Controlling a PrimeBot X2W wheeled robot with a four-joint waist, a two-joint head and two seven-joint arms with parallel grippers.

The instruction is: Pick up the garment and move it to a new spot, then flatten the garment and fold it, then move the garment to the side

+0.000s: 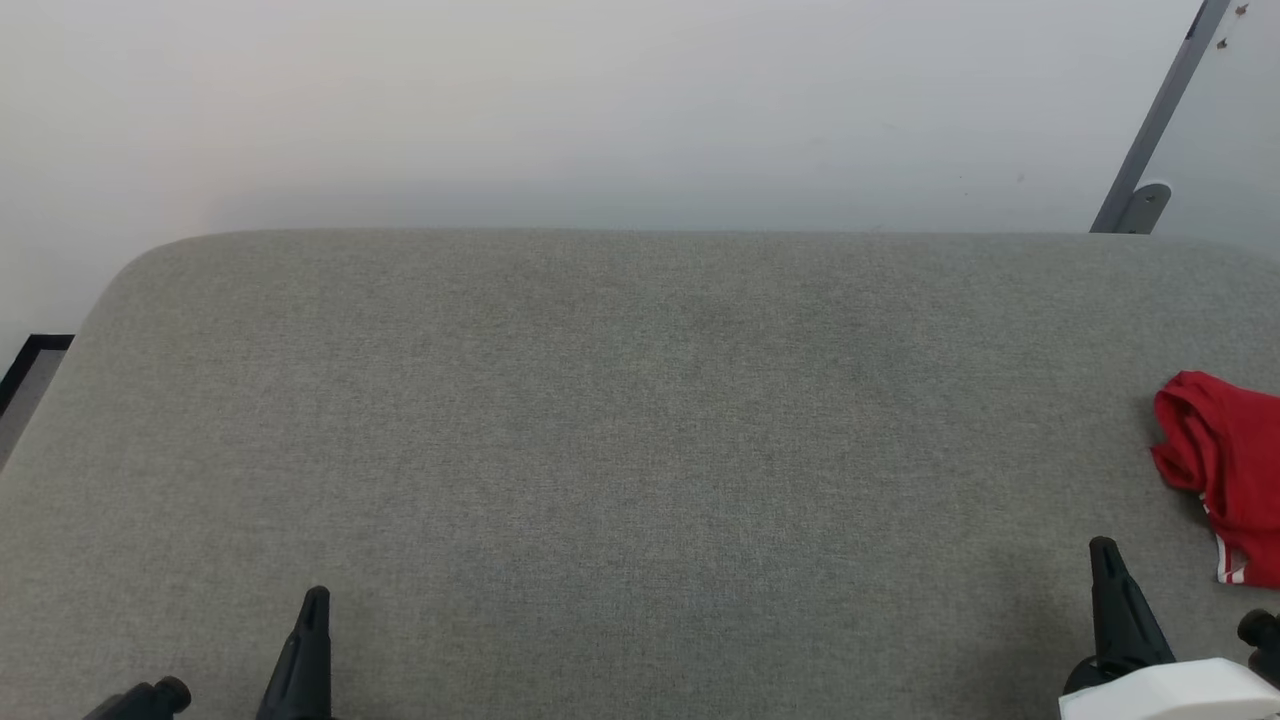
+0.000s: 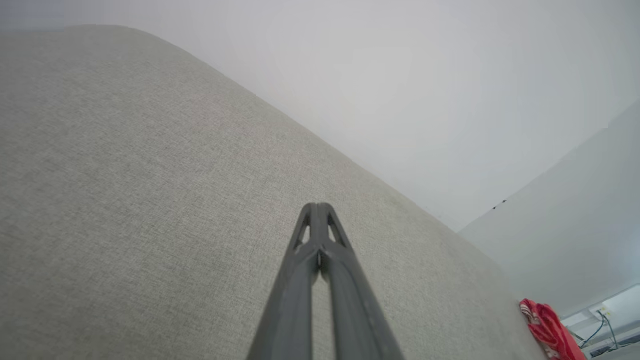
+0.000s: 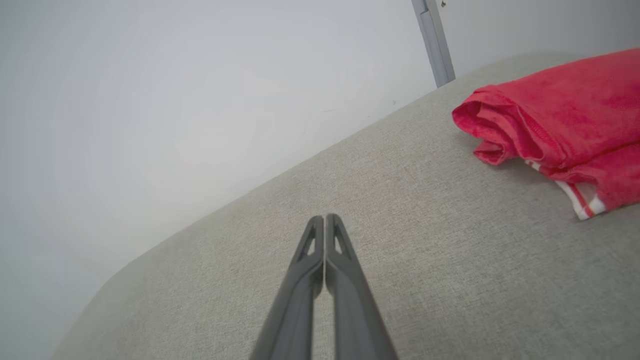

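The garment [image 1: 1225, 465] lies bunched and folded over at the far right edge of the grey fabric surface [image 1: 600, 420]; it is red, with a bit of red-and-white stripe trim at its near corner. In the right wrist view the garment [image 3: 560, 115] sits ahead and to the right of my right gripper [image 3: 324, 217], which is shut and empty, apart from the cloth. The right gripper [image 1: 1103, 548] rests at the lower right, just short of the garment. My left gripper [image 1: 315, 600] is at the lower left, also shut [image 2: 317, 206] on nothing, far from the garment [image 2: 547, 330].
A white wall [image 1: 600, 100] runs behind the surface. A slanted grey metal bar [image 1: 1160, 110] stands at the back right. The surface's rounded left corner drops to a dark-edged floor strip [image 1: 30, 360]. Cables [image 2: 602, 327] lie beyond the right end.
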